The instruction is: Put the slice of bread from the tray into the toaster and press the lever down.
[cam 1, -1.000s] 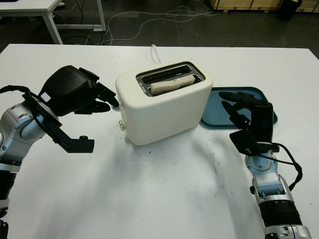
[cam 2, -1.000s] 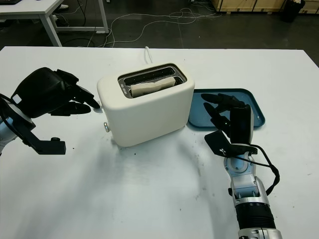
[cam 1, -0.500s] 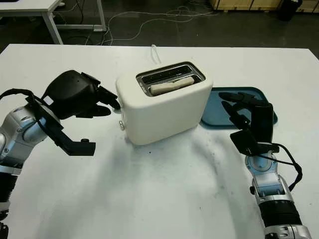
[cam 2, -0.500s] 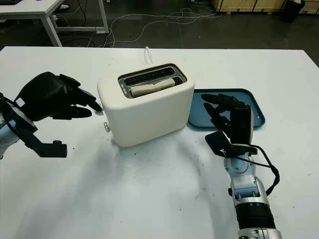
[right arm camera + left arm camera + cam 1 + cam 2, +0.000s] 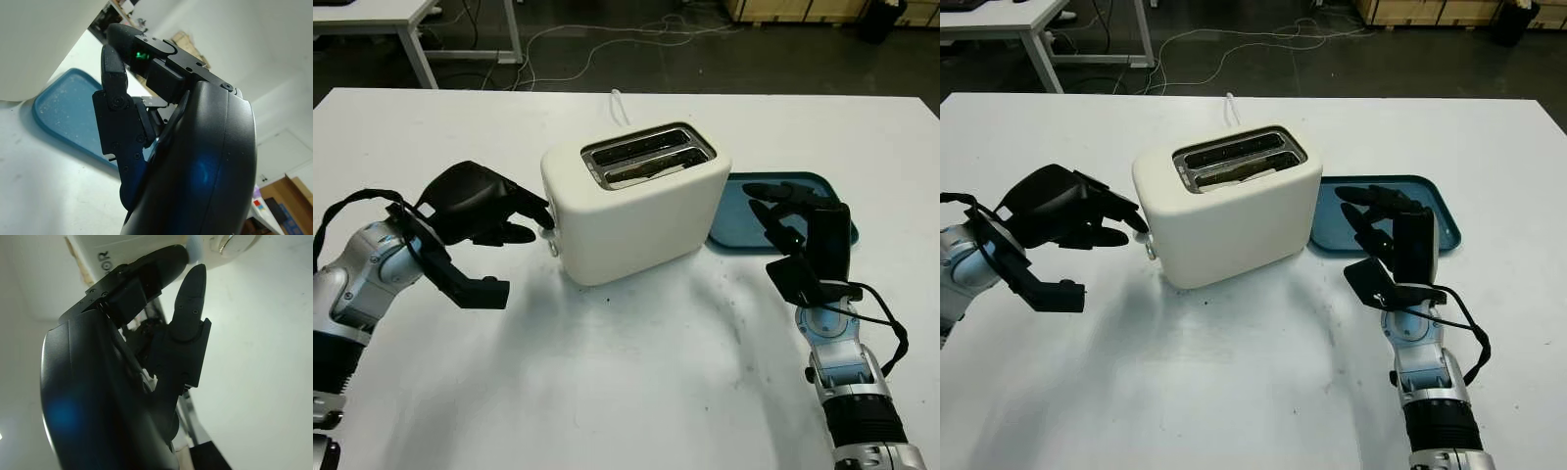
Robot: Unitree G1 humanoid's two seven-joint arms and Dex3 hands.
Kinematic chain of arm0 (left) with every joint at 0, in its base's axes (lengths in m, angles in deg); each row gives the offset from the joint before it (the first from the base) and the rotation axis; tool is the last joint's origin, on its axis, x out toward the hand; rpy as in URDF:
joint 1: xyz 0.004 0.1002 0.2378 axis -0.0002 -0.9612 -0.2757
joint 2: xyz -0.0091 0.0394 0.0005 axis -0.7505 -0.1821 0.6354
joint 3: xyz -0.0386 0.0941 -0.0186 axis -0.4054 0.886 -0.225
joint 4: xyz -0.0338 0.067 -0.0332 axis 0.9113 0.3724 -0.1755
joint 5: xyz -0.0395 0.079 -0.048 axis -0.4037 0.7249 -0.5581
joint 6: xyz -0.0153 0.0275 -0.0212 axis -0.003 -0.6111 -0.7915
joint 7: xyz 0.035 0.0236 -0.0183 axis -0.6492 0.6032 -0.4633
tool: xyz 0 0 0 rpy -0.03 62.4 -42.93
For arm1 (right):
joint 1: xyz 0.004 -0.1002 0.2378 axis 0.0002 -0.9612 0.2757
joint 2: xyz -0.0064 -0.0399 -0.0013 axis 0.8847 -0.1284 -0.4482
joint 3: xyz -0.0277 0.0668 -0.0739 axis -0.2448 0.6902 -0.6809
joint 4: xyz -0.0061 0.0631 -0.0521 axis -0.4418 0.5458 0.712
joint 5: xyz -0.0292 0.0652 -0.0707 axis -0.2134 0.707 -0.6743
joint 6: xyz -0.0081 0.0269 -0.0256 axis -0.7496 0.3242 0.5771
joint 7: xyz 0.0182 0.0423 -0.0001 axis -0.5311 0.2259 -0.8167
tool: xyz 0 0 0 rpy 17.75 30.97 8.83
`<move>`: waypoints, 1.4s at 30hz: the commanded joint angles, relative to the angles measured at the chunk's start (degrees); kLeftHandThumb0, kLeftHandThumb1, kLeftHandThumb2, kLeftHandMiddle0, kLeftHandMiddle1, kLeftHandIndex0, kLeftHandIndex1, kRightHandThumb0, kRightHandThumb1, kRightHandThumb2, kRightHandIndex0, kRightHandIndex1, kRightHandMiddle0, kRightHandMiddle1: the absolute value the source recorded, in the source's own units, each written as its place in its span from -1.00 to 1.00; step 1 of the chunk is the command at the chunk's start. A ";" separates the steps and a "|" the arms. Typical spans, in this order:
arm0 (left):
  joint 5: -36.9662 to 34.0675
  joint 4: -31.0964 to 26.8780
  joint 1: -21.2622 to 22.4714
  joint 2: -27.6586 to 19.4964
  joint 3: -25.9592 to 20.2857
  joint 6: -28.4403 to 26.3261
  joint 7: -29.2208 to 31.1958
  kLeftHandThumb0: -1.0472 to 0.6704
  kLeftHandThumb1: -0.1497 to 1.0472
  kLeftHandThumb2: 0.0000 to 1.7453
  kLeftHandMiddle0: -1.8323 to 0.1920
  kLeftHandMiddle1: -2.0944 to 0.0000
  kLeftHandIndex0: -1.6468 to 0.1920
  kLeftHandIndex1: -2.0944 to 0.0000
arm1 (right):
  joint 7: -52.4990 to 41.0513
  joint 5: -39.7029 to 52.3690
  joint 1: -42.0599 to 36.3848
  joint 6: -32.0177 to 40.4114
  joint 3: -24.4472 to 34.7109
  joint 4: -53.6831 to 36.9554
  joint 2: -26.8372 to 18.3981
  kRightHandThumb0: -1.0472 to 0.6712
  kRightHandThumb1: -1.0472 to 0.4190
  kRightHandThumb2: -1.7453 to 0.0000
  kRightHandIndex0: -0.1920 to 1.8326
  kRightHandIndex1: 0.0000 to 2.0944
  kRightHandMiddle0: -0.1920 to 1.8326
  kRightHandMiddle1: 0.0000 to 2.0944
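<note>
The white toaster (image 5: 636, 211) stands mid-table. A slice of bread (image 5: 651, 170) sits low inside its front slot, only its top edge showing. My left hand (image 5: 536, 220) is at the toaster's left end, fingertips against the lever (image 5: 194, 247) just above the round knob (image 5: 553, 248); it holds nothing. The blue tray (image 5: 732, 223) lies right of the toaster with nothing on it. My right hand (image 5: 781, 211) is open, held upright over the tray's near edge.
A white cord (image 5: 619, 103) runs off behind the toaster toward the table's far edge. Beyond that edge are a dark floor with cables and another table's legs (image 5: 416, 49). Dark smudges mark the tabletop before the toaster.
My left hand slid down along the toaster's left end. The bread sank from sticking out of the slot to lying deep inside it. The right hand stayed still.
</note>
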 commanded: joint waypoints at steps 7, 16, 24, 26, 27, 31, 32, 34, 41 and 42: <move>-0.31 9.61 -6.73 6.37 5.75 2.73 -3.90 -0.12 0.79 -0.88 -0.09 -0.14 -0.31 0.62 | -1.06 1.33 -0.43 -1.36 0.50 -0.52 -0.23 -0.14 -0.83 0.84 -0.19 0.50 0.26 -0.78; -0.83 8.13 -7.17 6.75 6.55 1.96 -3.45 -0.13 0.79 -0.86 -0.03 -0.17 -0.26 0.58 | -1.14 1.23 -0.36 -2.05 0.68 -0.47 -0.16 -0.12 -0.83 0.85 -0.19 0.47 0.23 -0.74; -1.78 5.26 -7.55 5.54 7.00 0.99 -2.51 -0.14 0.79 -0.88 -0.05 -0.15 -0.26 0.55 | -0.68 1.07 0.08 -3.06 0.60 0.22 0.02 -0.09 -0.83 0.86 -0.18 0.45 0.21 -0.69; -1.84 5.09 -7.38 5.20 7.10 1.41 -2.60 -0.14 0.79 -0.89 -0.06 -0.15 -0.26 0.55 | -0.65 1.07 0.15 -3.19 0.55 0.23 0.09 -0.09 -0.83 0.86 -0.17 0.46 0.20 -0.68; -1.65 4.93 -7.19 4.93 7.24 1.60 -2.63 -0.14 0.79 -0.89 -0.06 -0.15 -0.26 0.55 | -0.61 1.03 0.18 -3.21 0.52 0.23 0.11 -0.09 -0.83 0.86 -0.17 0.46 0.20 -0.67; -1.68 4.24 -6.24 3.91 7.86 1.77 -1.44 -0.15 0.79 -0.87 -0.06 -0.16 -0.26 0.53 | -0.66 1.03 0.30 -3.01 0.55 0.43 0.07 -0.10 -0.83 0.86 -0.18 0.46 0.19 -0.64; -0.65 3.33 -5.86 3.42 8.38 0.88 -0.73 -0.16 0.79 -0.86 -0.06 -0.16 -0.26 0.53 | -0.63 0.98 0.30 -3.23 0.54 0.51 -0.02 -0.09 -0.83 0.86 -0.18 0.47 0.18 -0.63; 5.66 -0.35 -4.41 2.32 11.21 -5.48 4.03 -0.21 0.79 -0.79 -0.02 -0.20 -0.24 0.50 | -0.70 0.95 0.24 -3.31 0.53 0.39 -0.10 -0.09 -0.83 0.86 -0.18 0.47 0.18 -0.62; 15.56 5.78 1.73 14.60 26.16 -28.59 27.23 -0.25 0.79 -0.87 -0.04 0.14 -0.28 0.60 | -1.05 1.26 -0.11 -3.15 0.52 0.81 -0.07 -0.10 -0.83 0.85 -0.19 0.48 0.09 -0.46; 14.31 5.89 1.51 15.19 26.29 -28.90 26.90 -0.28 0.79 -0.85 -0.03 0.02 -0.35 0.63 | -1.22 1.48 -0.15 -3.09 0.64 0.70 -0.16 -0.11 -0.83 0.85 -0.18 0.48 0.08 -0.45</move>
